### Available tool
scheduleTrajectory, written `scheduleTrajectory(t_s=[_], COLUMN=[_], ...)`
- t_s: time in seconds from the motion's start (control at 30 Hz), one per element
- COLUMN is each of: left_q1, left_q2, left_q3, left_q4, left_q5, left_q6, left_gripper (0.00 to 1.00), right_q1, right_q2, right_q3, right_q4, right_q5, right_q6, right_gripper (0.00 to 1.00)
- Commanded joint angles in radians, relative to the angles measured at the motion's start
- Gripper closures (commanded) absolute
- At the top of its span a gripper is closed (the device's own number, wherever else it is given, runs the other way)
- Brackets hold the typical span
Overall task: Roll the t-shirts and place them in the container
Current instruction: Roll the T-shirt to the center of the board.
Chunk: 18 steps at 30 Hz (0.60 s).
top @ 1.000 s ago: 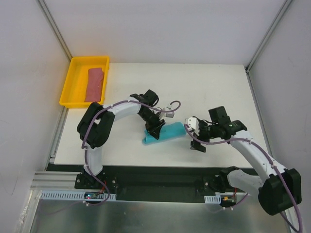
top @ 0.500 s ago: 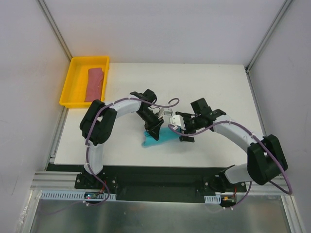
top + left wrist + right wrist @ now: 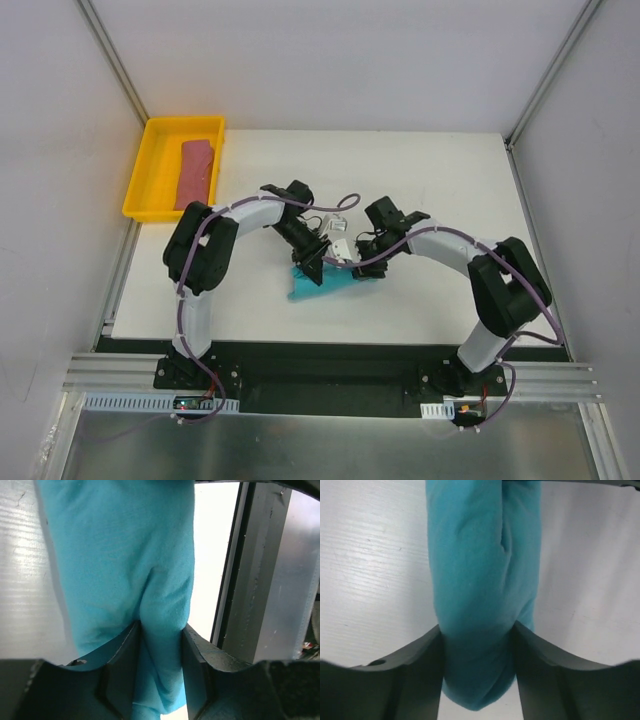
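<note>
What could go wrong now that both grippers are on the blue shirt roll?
1. The left gripper pinches only a narrow fold of the teal t-shirt, so that fold might slip out or tug the roll loose.
2. The right gripper squeezes the roll close to its end. If the two arms pull unevenly, the cloth could stretch or unroll.

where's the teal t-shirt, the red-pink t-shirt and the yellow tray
teal t-shirt [image 3: 305, 291]: top external view, its free left end
red-pink t-shirt [image 3: 196, 172]: top external view, inside the yellow tray
yellow tray [image 3: 155, 170]: top external view, back left corner of the table
</note>
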Motion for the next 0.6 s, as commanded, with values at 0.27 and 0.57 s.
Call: scheduleTrajectory(t_s=[0.27,0.57], left_q1=[0.088,0.263], left_q2=[-0.330,-0.629], left_q3=[-0.133,-0.113], left_q4=[0.160,0.165], left_q5=[-0.393,-0.599], left_q6=[-0.250,-0.466], left_gripper=[0.50,0.24], right_q1=[0.004,0.003], right_q2=[0.165,0.254], right_q3=[0.298,0.418], right_q4=[-0.347,-0.422], right_q5=[-0.031,-0.005], right_q6=[0.066,0.167], right_gripper=[0.69,0.71])
